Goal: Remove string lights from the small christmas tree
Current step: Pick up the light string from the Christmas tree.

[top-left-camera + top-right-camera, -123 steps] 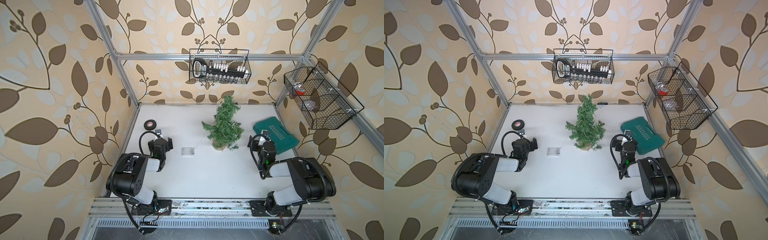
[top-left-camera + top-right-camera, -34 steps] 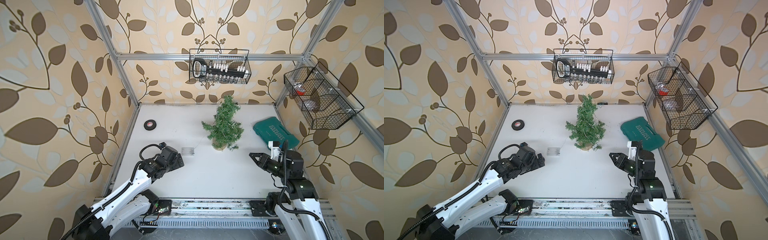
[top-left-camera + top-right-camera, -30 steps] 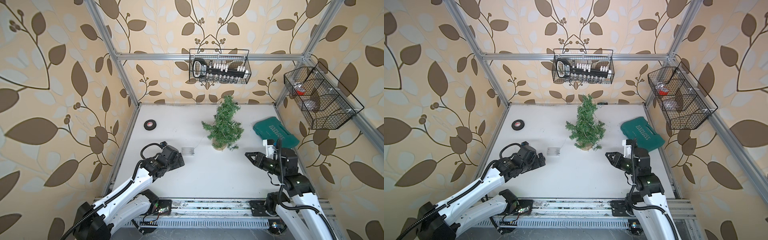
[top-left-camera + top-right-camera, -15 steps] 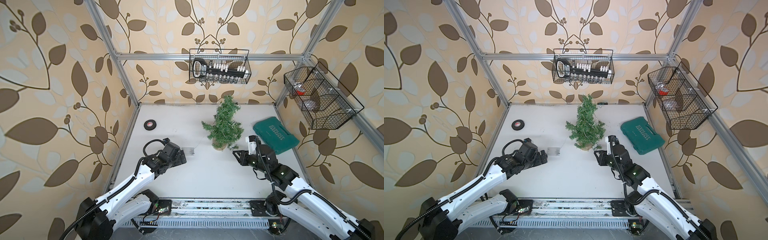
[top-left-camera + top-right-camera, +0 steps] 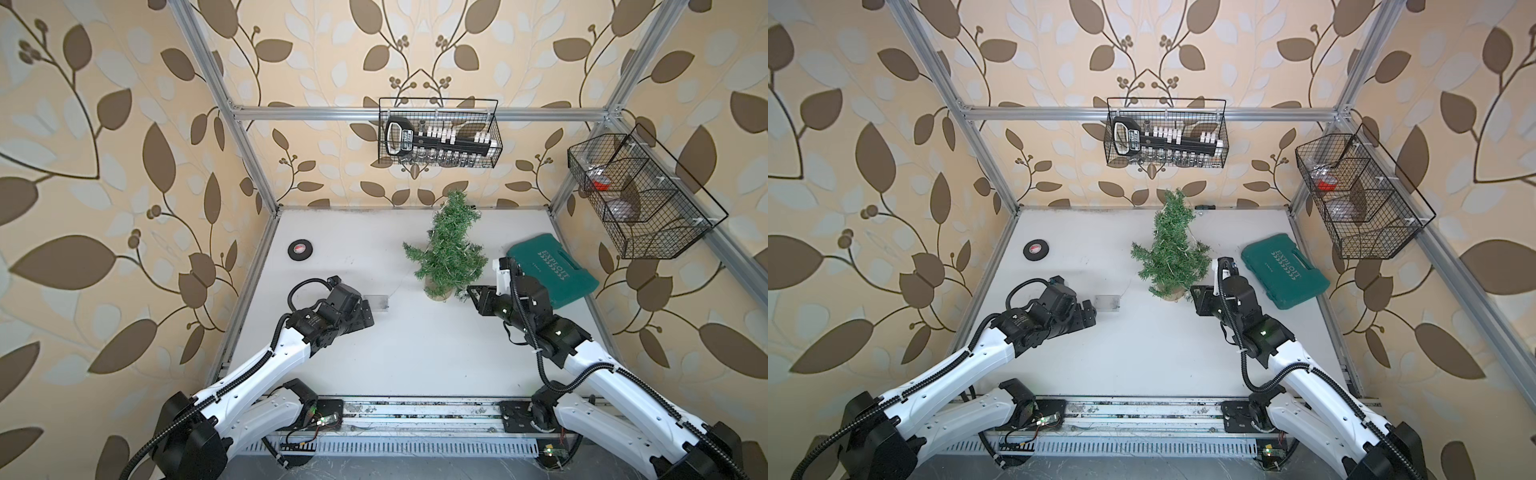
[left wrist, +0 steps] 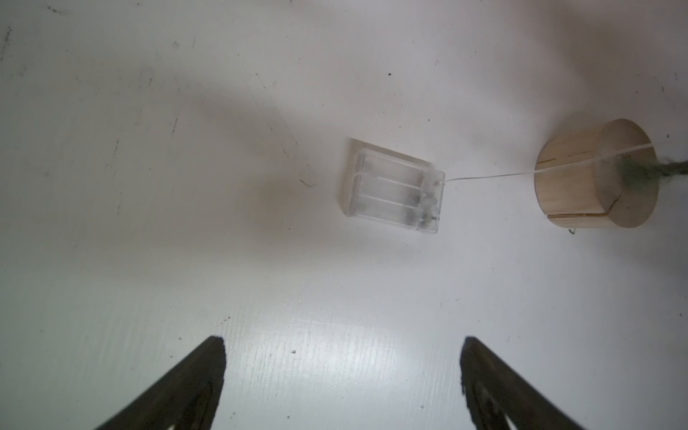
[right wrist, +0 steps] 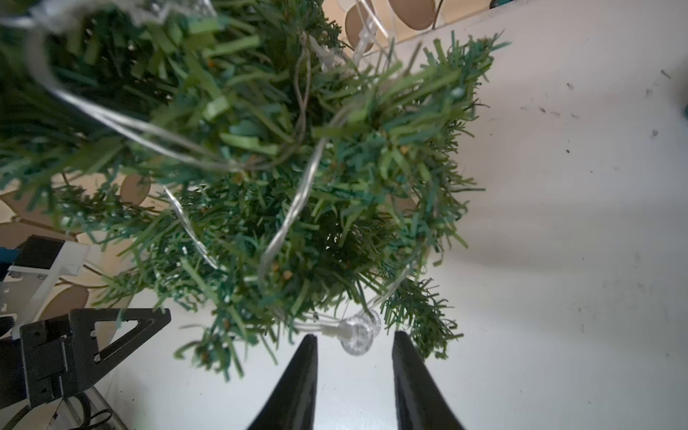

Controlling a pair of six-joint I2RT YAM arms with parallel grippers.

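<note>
Both arms are stretching out from the folded pose they were holding a few seconds back, and each is arriving at its own end of the lights (image 7: pixel 294 208). The right gripper (image 7: pixel 354 335) is nosing in under the low branches of the tree (image 5: pixel 449 253), having swung away from the case (image 5: pixel 552 270). Its jaws are standing narrow with nothing pinched. A clear bulb (image 7: pixel 360 333) is dangling just off the tips, in line with the gap but not yet inside it.

The left gripper (image 6: pixel 342 340) is drawing up to the box (image 6: pixel 394 190), jaws spread wide and empty. The box is lying flat on the table (image 6: pixel 149 186), ahead of the tips and apart from them, and its thin wire is running off across the base (image 6: pixel 595 178).

The lights themselves are not shifting at all: the wire is looping through the branches as before, and the tree is standing upright toward the back of the table in both top views.

So only the approach is changing, and the unwinding is not yet starting. The right jaws are looking ready to close on the bulb or the wire beside it. The tree is probably light (a hard tug could be dragging or tipping it), so drawing the wire off gently is likely mattering here.
</note>
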